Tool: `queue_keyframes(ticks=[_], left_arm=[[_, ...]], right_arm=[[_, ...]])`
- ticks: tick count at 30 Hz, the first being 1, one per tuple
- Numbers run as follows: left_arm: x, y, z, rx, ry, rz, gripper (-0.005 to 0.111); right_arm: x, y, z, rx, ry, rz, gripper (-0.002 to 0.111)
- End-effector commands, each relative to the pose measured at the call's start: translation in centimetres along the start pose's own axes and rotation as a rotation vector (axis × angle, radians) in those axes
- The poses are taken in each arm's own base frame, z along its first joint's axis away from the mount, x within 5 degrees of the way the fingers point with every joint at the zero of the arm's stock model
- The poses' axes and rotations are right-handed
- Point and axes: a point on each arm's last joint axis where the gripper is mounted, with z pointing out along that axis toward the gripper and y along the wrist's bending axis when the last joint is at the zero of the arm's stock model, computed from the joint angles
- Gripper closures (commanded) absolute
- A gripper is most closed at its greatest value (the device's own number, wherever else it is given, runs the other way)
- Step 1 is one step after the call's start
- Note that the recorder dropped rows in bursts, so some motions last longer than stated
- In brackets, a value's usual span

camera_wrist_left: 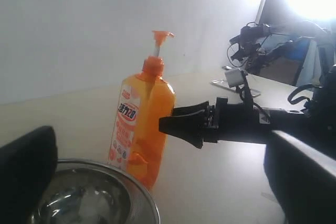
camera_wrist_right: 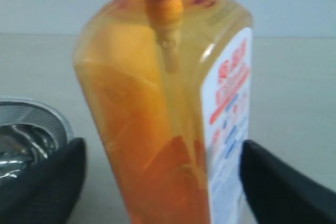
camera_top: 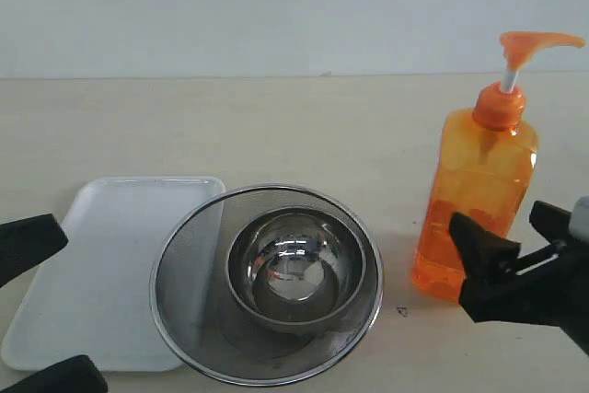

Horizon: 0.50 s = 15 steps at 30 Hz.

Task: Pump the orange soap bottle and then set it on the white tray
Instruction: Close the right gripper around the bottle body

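The orange soap bottle (camera_top: 483, 181) stands upright on the table at the right, its pump head up and its spout pointing right. My right gripper (camera_top: 497, 218) straddles the bottle's lower body. In the right wrist view the bottle (camera_wrist_right: 157, 103) fills the space between the black fingers (camera_wrist_right: 47, 182), with a narrow gap on one side and the other finger at the label's edge. The white tray (camera_top: 101, 246) lies flat at the left. My left gripper (camera_top: 41, 310) hangs open over the tray's near left end, holding nothing. The left wrist view shows the bottle (camera_wrist_left: 142, 114) with the right gripper (camera_wrist_left: 170, 119) against it.
A round steel mesh strainer (camera_top: 184, 255) holding a steel bowl (camera_top: 294, 269) sits between tray and bottle, overlapping the tray's right edge. A plain wall stands behind the table. The left wrist view shows equipment and cables (camera_wrist_left: 252, 51) beyond the right arm.
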Motion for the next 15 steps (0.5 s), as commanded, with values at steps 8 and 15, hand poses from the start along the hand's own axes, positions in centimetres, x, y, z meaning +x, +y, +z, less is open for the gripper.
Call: queue_keyframes(ticks=[8,15], left_arm=[[0.1,0.0,-0.1,0.006,-0.001,0.005,-0.003],[0.1,0.0,-0.1,0.006,-0.001,0.005,-0.003]], right_arm=[[-1.3,1.4,1.4,-0.04,-0.035,0.062,0.004],[-2.1,1.4,2.4,0.033,-0.038,0.093,0.004]])
